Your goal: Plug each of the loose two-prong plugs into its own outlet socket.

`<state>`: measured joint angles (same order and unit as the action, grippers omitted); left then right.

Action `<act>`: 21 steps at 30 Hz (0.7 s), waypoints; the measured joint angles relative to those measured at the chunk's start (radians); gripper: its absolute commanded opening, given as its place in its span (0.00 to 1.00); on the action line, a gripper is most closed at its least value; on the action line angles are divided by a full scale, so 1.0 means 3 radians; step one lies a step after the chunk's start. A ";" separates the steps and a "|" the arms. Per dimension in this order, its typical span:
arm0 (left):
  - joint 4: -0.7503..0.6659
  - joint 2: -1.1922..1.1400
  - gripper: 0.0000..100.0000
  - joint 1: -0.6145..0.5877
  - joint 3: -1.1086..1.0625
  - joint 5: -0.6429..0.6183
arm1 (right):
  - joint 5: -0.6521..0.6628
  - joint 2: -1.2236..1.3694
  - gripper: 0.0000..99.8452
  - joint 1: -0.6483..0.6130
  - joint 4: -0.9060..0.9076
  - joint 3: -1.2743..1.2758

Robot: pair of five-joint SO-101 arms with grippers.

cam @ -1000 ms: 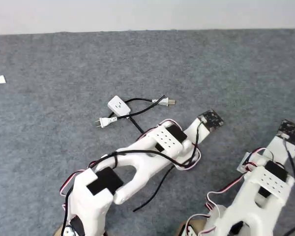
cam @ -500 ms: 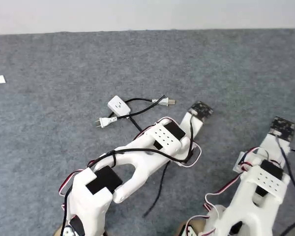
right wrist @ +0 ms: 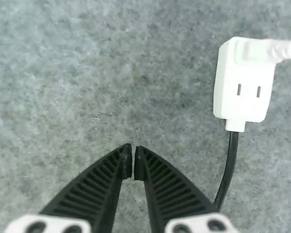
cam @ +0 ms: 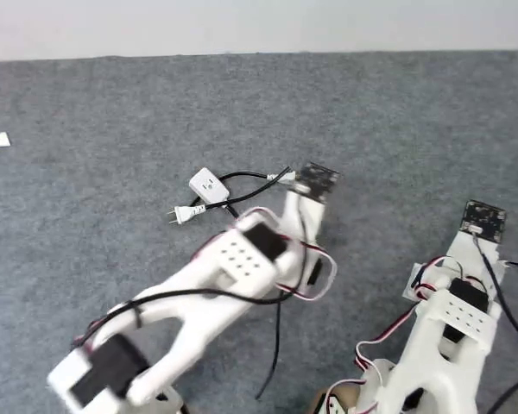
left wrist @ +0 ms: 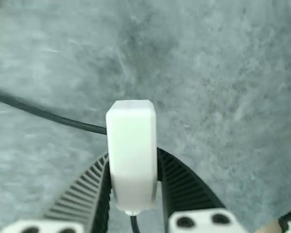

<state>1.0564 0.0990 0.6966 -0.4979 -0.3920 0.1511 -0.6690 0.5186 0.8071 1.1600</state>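
Within the left gripper [left wrist: 132,156], an outlet socket [left wrist: 131,131] hides its face.

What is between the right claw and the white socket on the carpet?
Nothing visible. Bare grey carpet lies between the shut right gripper and the socket; its black cord runs off to one side.

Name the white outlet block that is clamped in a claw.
The white block held in the left claw. The slotted block by the right claw and the third block among the plugs lie loose on the carpet.
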 measured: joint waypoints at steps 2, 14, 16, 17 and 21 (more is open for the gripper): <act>-0.0123 0.0210 0.01 -0.0189 -0.0240 0.0082 | 0.0000 0.0000 0.02 0.0000 0.0000 0.0000; -0.0261 0.0445 0.02 -0.1366 -0.1274 0.0266 | 0.0010 0.0000 0.02 -0.0051 0.0000 0.0000; -0.0261 0.0445 0.04 -0.1381 -0.1355 0.0322 | 0.0010 0.0000 0.02 -0.0056 0.0000 0.0000; -0.0261 0.0445 0.07 -0.1391 -0.1381 0.0327 | 0.0010 0.0000 0.02 -0.0056 0.0000 0.0000; -0.0261 0.0455 0.24 -0.1458 -0.1453 0.0332 | 0.0010 0.0000 0.02 -0.0056 0.0000 0.0000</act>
<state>0.9782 0.2355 0.2593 -0.9337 -0.2923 0.1542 -0.6690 0.5017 0.8071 1.1600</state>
